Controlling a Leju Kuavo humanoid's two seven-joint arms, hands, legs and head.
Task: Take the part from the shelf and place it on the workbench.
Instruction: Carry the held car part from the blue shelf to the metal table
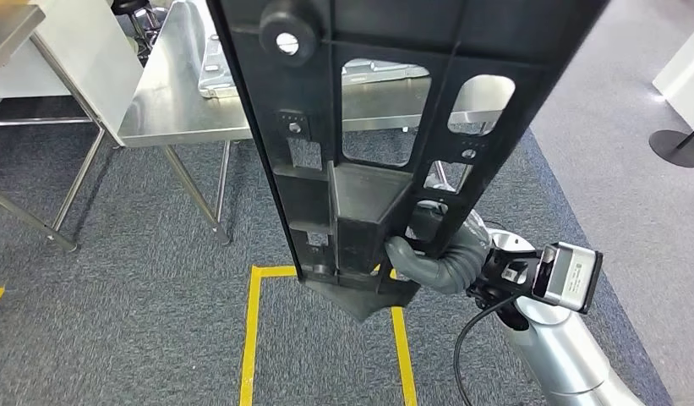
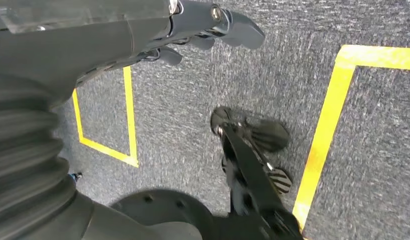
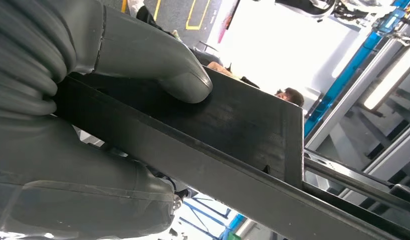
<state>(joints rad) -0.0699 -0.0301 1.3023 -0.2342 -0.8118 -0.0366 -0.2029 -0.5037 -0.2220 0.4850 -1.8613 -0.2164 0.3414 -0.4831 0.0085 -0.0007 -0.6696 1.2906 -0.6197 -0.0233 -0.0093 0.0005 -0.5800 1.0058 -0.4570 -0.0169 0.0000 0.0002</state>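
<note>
Part (image 1: 360,127): one long black plastic frame with cut-out windows, held upright and slightly tilted close before the head camera, above grey carpet, short of the workbench.
Right hand (image 1: 436,258): fingers gripping the part's right edge near its lower end; thumb (image 3: 163,65) pressed flat on its black face.
Left hand (image 2: 193,30): hangs over the carpet, fingers apart, holding nothing.
Workbench (image 1: 174,110): one steel table; a pale metal piece, perhaps a tray (image 1: 216,72), lies on it, contents hidden.
Floor: yellow tape outline (image 1: 252,330).
</note>
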